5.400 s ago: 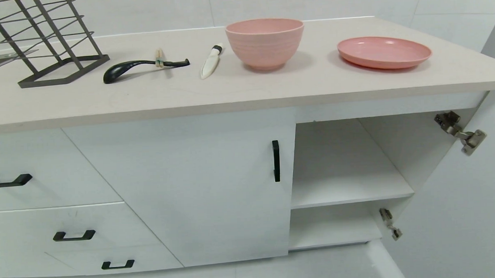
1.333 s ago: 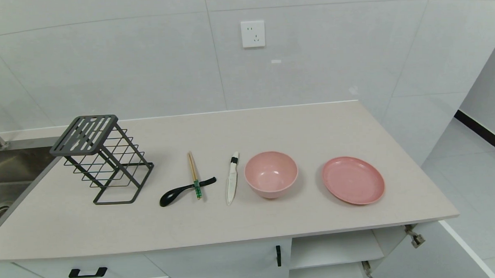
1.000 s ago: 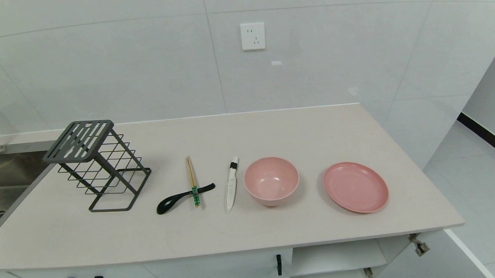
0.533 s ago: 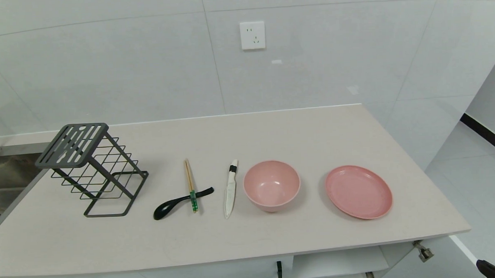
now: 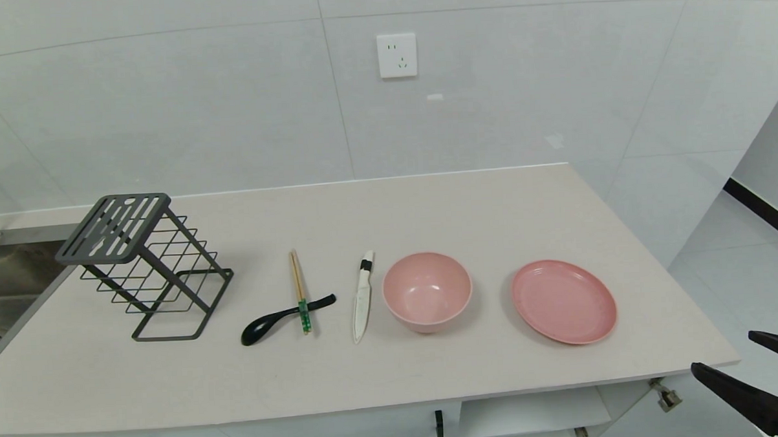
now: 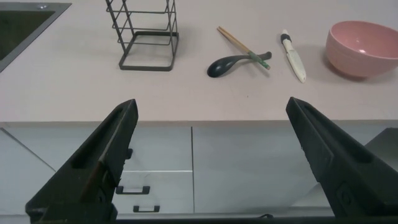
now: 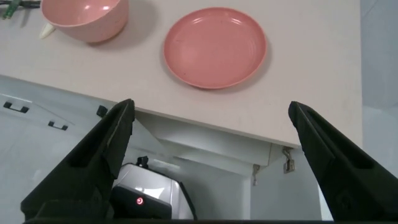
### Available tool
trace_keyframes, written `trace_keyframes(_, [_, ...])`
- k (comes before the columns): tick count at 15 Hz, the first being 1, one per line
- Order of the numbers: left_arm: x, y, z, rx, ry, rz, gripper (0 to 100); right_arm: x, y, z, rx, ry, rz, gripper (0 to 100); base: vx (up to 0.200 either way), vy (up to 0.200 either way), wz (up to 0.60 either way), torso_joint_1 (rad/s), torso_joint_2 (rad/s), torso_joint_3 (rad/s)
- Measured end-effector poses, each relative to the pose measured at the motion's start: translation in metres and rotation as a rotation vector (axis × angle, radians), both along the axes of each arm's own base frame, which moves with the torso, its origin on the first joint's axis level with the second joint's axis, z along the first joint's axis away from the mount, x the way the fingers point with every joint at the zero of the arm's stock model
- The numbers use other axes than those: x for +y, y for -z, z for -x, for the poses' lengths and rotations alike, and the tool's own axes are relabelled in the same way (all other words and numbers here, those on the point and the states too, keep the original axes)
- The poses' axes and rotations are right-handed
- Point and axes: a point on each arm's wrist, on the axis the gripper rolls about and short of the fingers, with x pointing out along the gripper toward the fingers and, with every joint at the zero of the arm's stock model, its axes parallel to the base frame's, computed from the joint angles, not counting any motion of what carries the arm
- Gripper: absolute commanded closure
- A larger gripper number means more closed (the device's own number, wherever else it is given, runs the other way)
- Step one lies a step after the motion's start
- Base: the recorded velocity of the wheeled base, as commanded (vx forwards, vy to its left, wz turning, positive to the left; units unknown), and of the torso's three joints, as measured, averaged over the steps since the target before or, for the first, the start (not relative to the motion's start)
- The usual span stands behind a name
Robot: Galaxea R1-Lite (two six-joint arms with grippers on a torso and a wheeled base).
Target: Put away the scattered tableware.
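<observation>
Now at the start: nothing gripped, both my grippers wide open, in front of the counter (image 5: 472,371).
Right gripper (image 5: 721,349) hangs off the counter's right front corner, near the plate (image 5: 563,301); left gripper (image 6: 211,102) is spread and empty. Bowl (image 5: 427,291), knife (image 5: 363,297), chopsticks (image 5: 299,291) and spoon (image 5: 282,318) lie in a row beside the rack (image 5: 141,259). I judge the plate goes first: lift right arm, come in low, pinch the rim, then carry it to the open cupboard (image 5: 531,407) below.

We see sink (image 5: 6,277) cut off at head view's left edge, right claw (image 5: 723,351) half out past lower right corner, cupboard shelf (image 5: 531,411) mostly hidden under desk (image 5: 427,210).
</observation>
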Motion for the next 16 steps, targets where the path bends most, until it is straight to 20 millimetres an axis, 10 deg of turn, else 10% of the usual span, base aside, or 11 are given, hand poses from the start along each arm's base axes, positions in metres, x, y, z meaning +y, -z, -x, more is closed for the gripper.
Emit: trace_keyframes(16, [0.0,0.0,0.0,0.001,0.0,0.001,0,0.003,0.032,-0.109,0.088,0.005,0.038,0,0.0,0.0,0.0,0.0,0.0,0.0])
